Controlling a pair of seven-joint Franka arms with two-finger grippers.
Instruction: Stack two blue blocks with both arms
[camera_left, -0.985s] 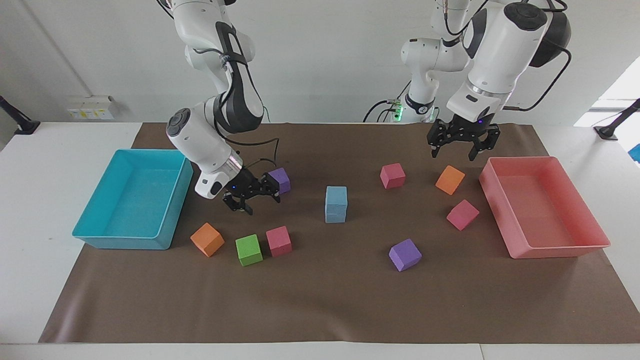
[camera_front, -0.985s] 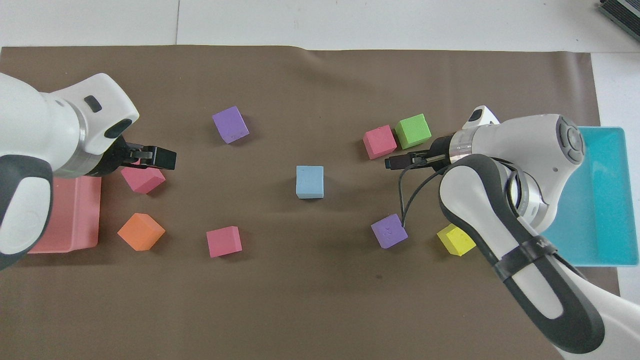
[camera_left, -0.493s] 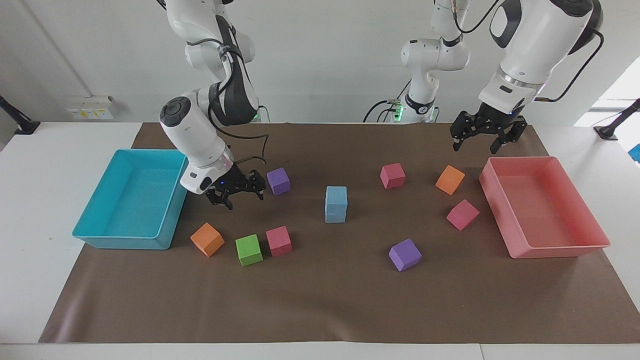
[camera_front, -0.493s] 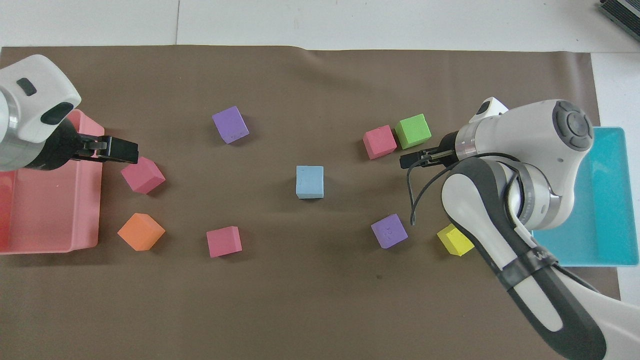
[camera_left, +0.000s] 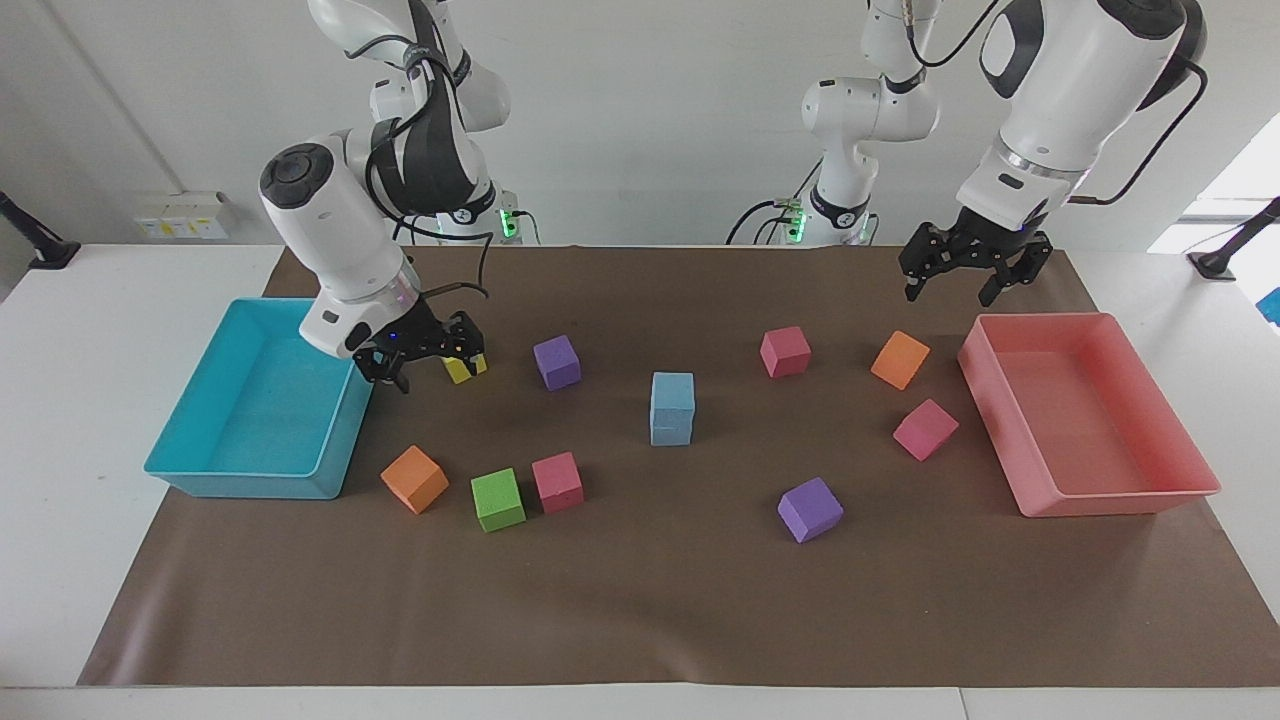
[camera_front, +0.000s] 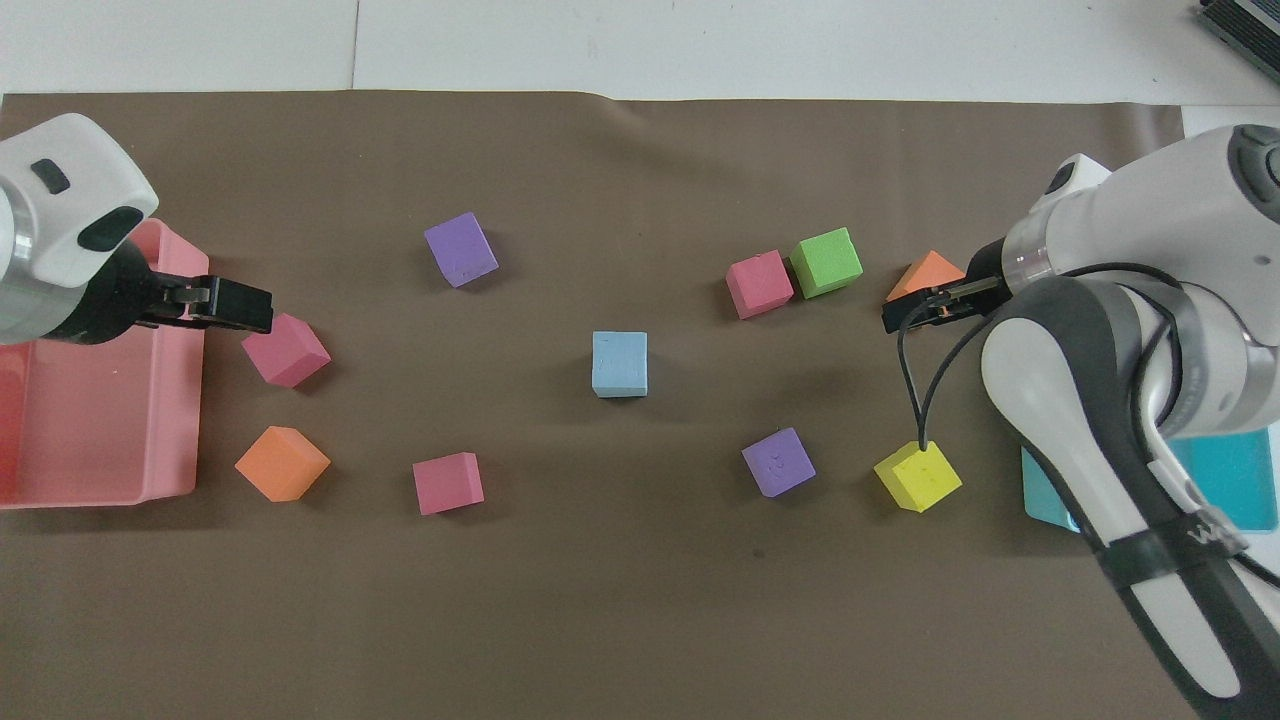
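Observation:
The two blue blocks (camera_left: 672, 408) stand stacked one on the other at the middle of the brown mat; the overhead view shows only the top one (camera_front: 619, 363). My right gripper (camera_left: 425, 358) hangs open and empty over the mat beside the turquoise tray, close to a yellow cube (camera_left: 468, 369); it also shows in the overhead view (camera_front: 920, 310). My left gripper (camera_left: 965, 275) hangs open and empty in the air over the mat beside the pink tray; it also shows in the overhead view (camera_front: 235, 305). Neither gripper touches the stack.
A turquoise tray (camera_left: 270, 400) lies at the right arm's end and a pink tray (camera_left: 1090, 415) at the left arm's end. Loose cubes lie around the stack: purple (camera_left: 556, 361), purple (camera_left: 810, 509), pink (camera_left: 785, 351), pink, pink, orange (camera_left: 900, 359), green (camera_left: 497, 499), orange (camera_left: 414, 478).
My right gripper has drawn away from the stack toward the turquoise tray, uncovering the yellow cube. My left gripper rose and moved toward the pink tray, then stayed. The stack has not moved.

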